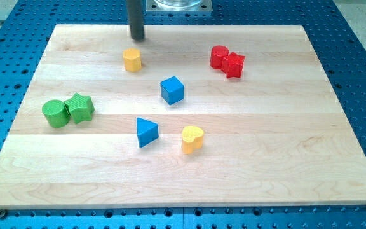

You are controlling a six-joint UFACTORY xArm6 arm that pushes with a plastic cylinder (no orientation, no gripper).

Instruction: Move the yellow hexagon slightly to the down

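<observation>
The yellow hexagon [132, 60] stands on the wooden board [265, 146] near the view's top, left of centre. My tip [136, 37] is just above it in the view, slightly to the right, with a small gap between them. The rod rises straight up out of the view's top edge.
A blue cube [172, 90] sits near the centre. A blue triangle [147, 132] and a yellow heart [192, 139] lie lower down. A green cylinder [55, 113] and green star [80, 107] touch at the left. A red cylinder [219, 56] and red star [234, 65] touch at the upper right.
</observation>
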